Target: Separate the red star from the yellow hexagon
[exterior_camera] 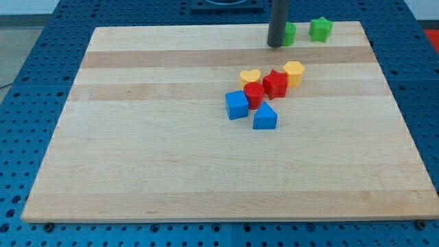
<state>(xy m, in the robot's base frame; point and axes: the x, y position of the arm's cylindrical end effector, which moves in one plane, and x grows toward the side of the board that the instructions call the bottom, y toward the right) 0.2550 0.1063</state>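
Note:
The red star (276,83) lies near the middle of the wooden board (171,158), touching the yellow hexagon (294,72) on its upper right. My tip (276,45) stands near the view's top, well above the red star and apart from it, right against the left side of a green block (289,33). A yellow heart (250,76) sits to the star's left and a red cylinder-like block (254,95) touches its lower left.
A blue cube (236,105) and a blue triangular block (265,117) lie just below the red pieces. A green star (320,29) sits at the view's top right near the board's edge. Blue pegboard (27,82) surrounds the board.

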